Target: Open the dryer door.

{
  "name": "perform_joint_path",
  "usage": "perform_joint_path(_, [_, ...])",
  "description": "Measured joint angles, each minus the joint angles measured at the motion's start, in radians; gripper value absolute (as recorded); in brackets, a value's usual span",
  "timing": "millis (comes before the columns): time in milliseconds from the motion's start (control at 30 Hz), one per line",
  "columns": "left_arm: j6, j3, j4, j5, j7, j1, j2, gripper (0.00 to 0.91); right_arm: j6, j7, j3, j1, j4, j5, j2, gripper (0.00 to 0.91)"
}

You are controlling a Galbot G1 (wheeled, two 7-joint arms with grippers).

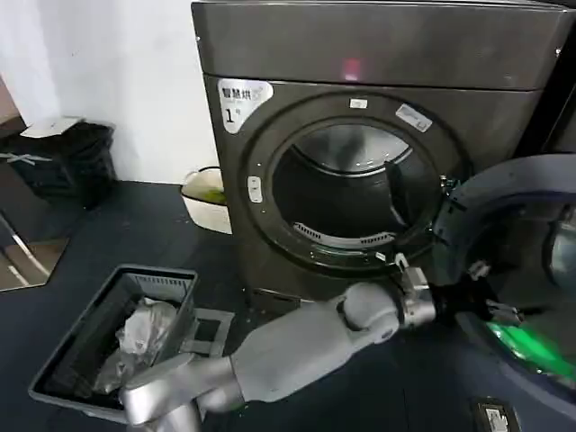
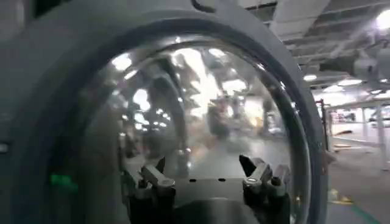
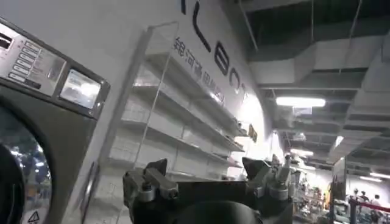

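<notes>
The big round porthole door point(image 1: 526, 270), dark plastic on its inner side with a domed tinted glass centre, stands swung wide to the right of the big dark grey-brown metal dryer point(image 1: 378, 135), hinged at the right edge of the opening. The dryer's steel drum point(image 1: 351, 189) lies bare behind the round dark frame, and a white label marked "1" point(image 1: 238, 97) sits at the upper left of its front.

My left gripper point(image 2: 207, 176) is right at the inner face of that door, its two dark fingers point(image 2: 155, 178) spread apart with nothing between them, the glass dome just ahead; whether the tips touch the glass I cannot tell. In the head view my grey left arm point(image 1: 297, 346) reaches across the front of the dryer, low and below the opening, with its wrist against the door's near edge. A green glow point(image 1: 531, 346) shows on the lower part of the door.

My right gripper point(image 3: 210, 179) is held up apart from the work, fingers spread and empty, facing white wire shelving point(image 3: 177, 122) on a wall beside a neighbouring machine's control panel point(image 3: 46, 70).

On the dark floor to the left of my arm stands a grey plastic laundry basket point(image 1: 85, 346) with pale crumpled cloth point(image 1: 144, 328) in it. A cream-coloured tub point(image 1: 205, 198) rests by the dryer's left side, and a black bin point(image 1: 67, 157) stands near the white wall
</notes>
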Motion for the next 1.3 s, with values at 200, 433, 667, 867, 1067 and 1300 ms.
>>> perform_joint_path(200, [-0.06,-0.025,-0.009,0.045,-0.03,-0.001,0.0,0.907,0.004,0.0,-0.001,-0.002,-0.003,0.001,-0.004,0.907])
perform_joint_path(433, [-0.144,-0.01,-0.121,-0.078,-0.109,-0.017,0.13,0.907,0.045,0.001,0.023,-0.003,-0.032,-0.031,-0.027,0.907])
perform_joint_path(667, [-0.185,0.024,-0.31,-0.149,-0.115,-0.031,0.423,0.907,0.048,0.0,0.036,0.016,-0.019,-0.05,-0.035,0.907])
perform_joint_path(867, [-0.155,0.048,-0.467,-0.213,-0.075,-0.023,0.689,0.907,0.06,0.002,0.026,0.038,0.008,-0.087,-0.035,0.907])
perform_joint_path(1067, [-0.09,0.047,-0.535,-0.244,-0.004,-0.001,0.952,0.907,0.075,0.003,0.023,0.041,0.003,-0.102,-0.039,0.907])
perform_joint_path(1300, [0.042,0.049,-0.507,-0.132,0.092,0.004,1.19,0.907,0.075,0.003,0.029,0.037,-0.004,-0.101,-0.054,0.907])
